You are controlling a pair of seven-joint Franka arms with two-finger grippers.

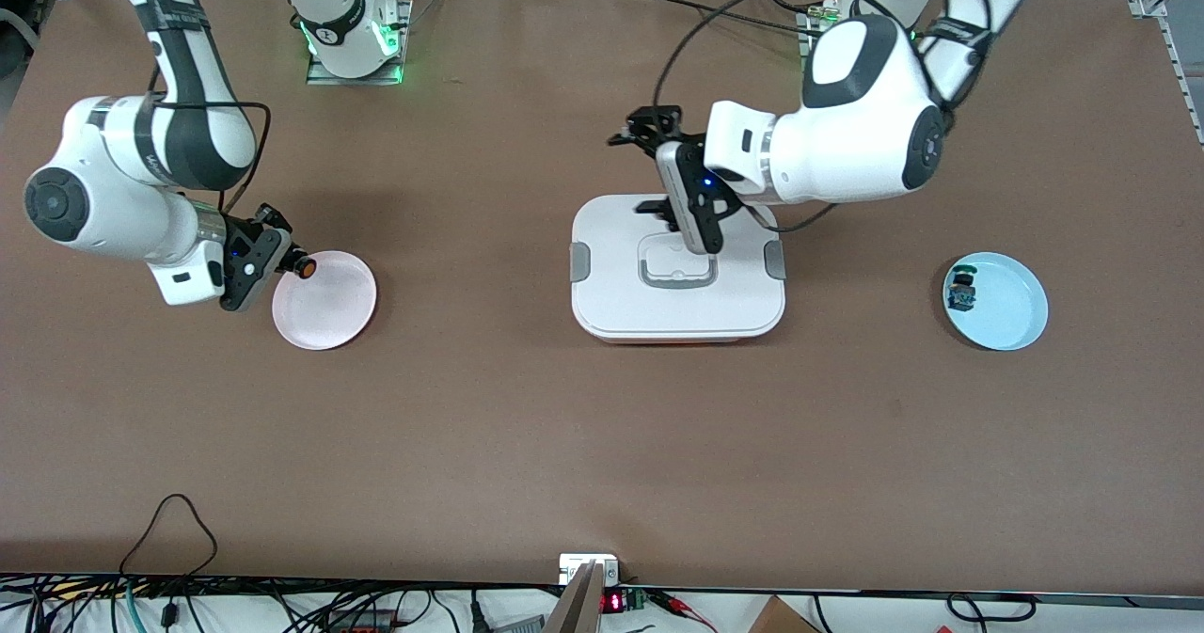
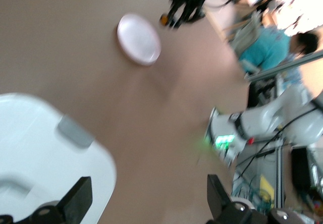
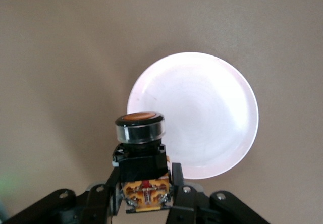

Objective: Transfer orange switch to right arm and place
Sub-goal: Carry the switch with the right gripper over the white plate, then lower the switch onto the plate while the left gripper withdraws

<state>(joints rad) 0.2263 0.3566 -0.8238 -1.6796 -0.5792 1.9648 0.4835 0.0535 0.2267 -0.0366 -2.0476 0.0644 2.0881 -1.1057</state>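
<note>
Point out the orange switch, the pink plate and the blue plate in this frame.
orange switch [image 3: 140, 125]: right wrist view, on its clear collar under the orange cap.
pink plate [image 1: 329, 308]: front view, on its bare middle.
blue plate [image 1: 1011, 304]: front view, on its bare floor beside the small switch.

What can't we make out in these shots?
- Blue plate: the small part on it is too small in the front view to identify.
- Box: the left gripper covers part of its lid in the front view.
- Orange switch: its lower end sits between the right gripper fingers, hidden in the front view.
- Left wrist view: blurred; pink plate detail lost.
</note>
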